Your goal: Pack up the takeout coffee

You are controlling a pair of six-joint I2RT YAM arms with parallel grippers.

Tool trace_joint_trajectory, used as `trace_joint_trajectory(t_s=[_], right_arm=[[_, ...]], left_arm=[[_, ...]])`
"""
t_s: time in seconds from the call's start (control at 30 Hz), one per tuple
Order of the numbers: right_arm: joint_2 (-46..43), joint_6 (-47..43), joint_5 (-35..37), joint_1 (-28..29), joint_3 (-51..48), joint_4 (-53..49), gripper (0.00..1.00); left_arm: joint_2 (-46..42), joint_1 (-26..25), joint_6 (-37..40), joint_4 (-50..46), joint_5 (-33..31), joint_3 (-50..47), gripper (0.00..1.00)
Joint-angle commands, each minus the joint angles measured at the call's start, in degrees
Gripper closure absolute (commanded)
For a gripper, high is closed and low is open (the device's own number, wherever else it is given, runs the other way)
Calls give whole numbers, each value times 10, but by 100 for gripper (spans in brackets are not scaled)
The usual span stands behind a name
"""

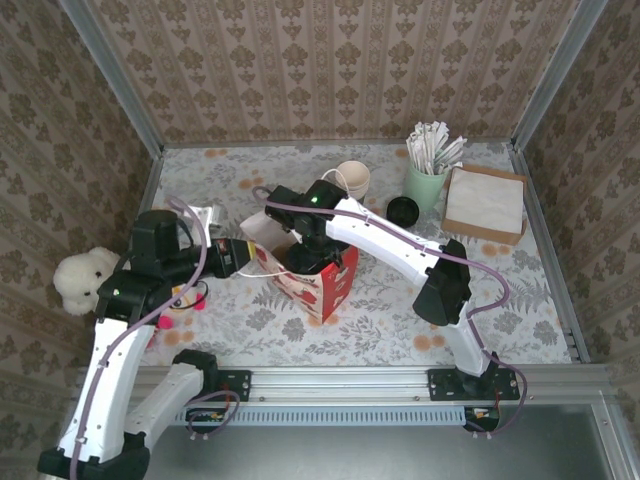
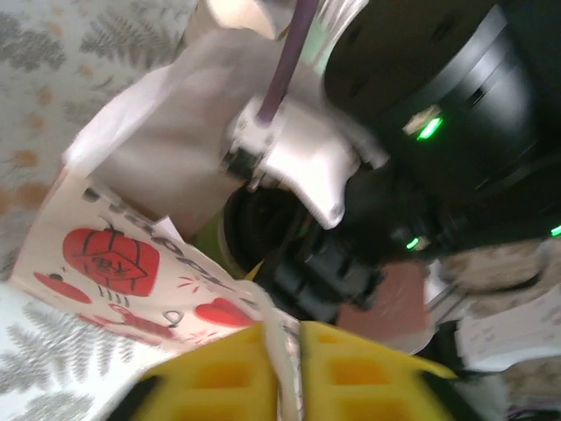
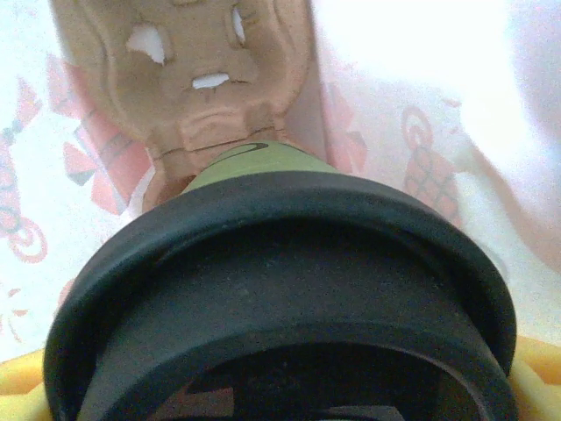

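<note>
Left jaws pinching paper bag (image 2: 114, 263) handle, right jaws grasping takeout coffee (image 3: 263, 263) (down inside the bag)

- Top view: bright, even, soft light, sharp throughout; only faint shadows lie on the counter (image 1: 520, 290).
- Left wrist view: smeared by motion blur.
- Right wrist view: paper bag (image 3: 394, 53) glares white; takeout coffee (image 3: 263, 263) looms close, soft-focused and dark.

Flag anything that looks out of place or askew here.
A white plush toy sits at the far left, odd among coffee supplies. The paper bag stands skewed, its handle pinched by the left tool. A round black lid-like piece lies loose beside the mint cup.
</note>
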Motion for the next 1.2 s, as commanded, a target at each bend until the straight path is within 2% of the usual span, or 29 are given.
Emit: trace_joint_trajectory(t_s=[0.0,0.07,0.13,0.2,0.3,0.4,0.47,0.6,0.7,0.87,1.17], right_arm=[[-3,-3,15,-1,-13,-15,35],[-3,-6,11,-1,-13,-14,35],[-4,-10,9,-1,-10,-13,35],[-6,-10,7,-2,-10,-13,36],[-12,-12,2,-2,-11,-8,35],[-14,-10,2,-2,-12,-2,35],[-14,-7,2,-2,-10,-3,36],[-18,-3,5,-2,-10,-5,35],[-18,2,3,-1,-10,-1,36],[-18,8,3,2,-8,4,36],[-21,6,9,3,-11,1,36]], left_arm=[[-8,26,-45,75,92,5,45],[-8,45,-10,34,88,26,15],[-3,72,33,-10,74,64,0],[12,94,77,-50,17,111,0],[74,98,165,-101,-96,173,0],[130,89,257,-58,-131,165,2],[167,64,308,-9,-127,154,3],[257,16,390,-24,-161,205,9],[315,5,427,-61,-131,250,15],[355,5,467,-100,-52,264,18],[401,1,489,-140,-37,287,32]])
